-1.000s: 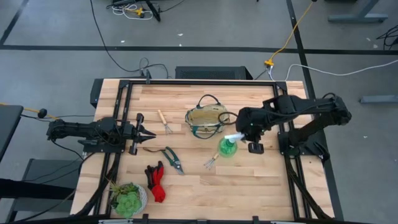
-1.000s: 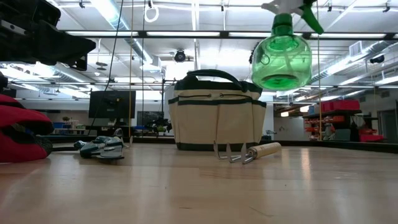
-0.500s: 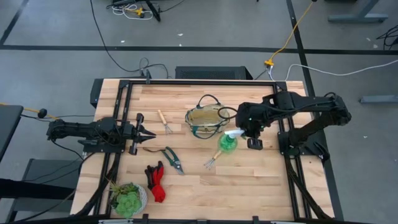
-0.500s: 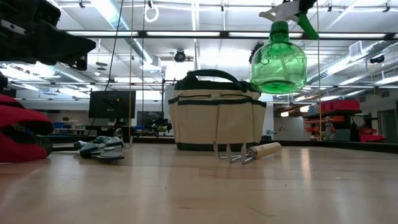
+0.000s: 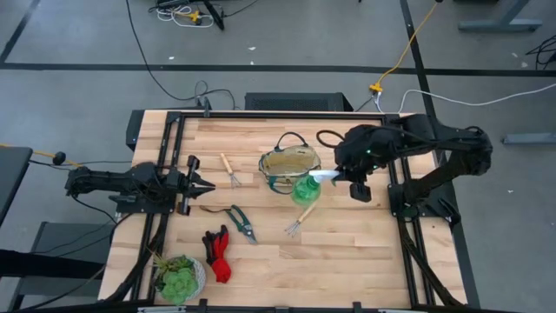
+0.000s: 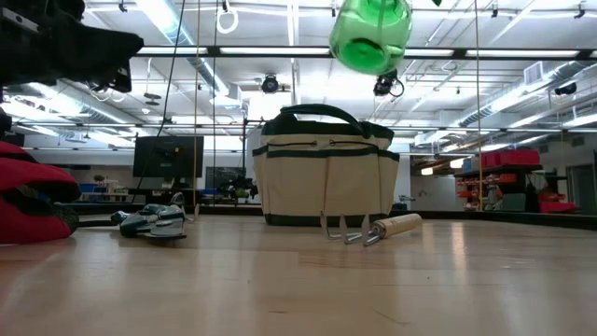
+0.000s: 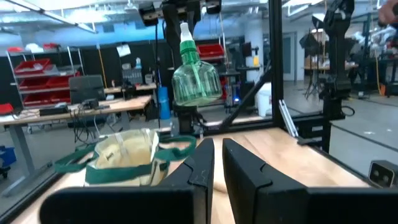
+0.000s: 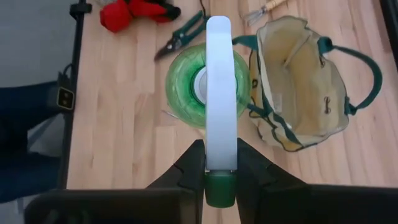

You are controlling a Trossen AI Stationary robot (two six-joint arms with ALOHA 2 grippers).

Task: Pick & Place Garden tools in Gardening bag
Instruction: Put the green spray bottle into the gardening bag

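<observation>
Right gripper [image 8: 220, 163] noted clamped on white spray head of green bottle [image 5: 305, 190], carried aloft just beside gardening bag [image 5: 287, 169], not yet over its mouth. Judged light, rigid, slick plastic; best held at neck. Left gripper [image 5: 198, 184] parked at table's left edge, fingers nearly together, empty.

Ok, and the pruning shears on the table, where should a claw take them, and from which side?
Probably across the green handles of the pruning shears, coming straight down. They lie flat on the table, handles toward the idle left claw and blades pointing away, with bare wood around them. The handles look thicker and safer than the blades.
</observation>
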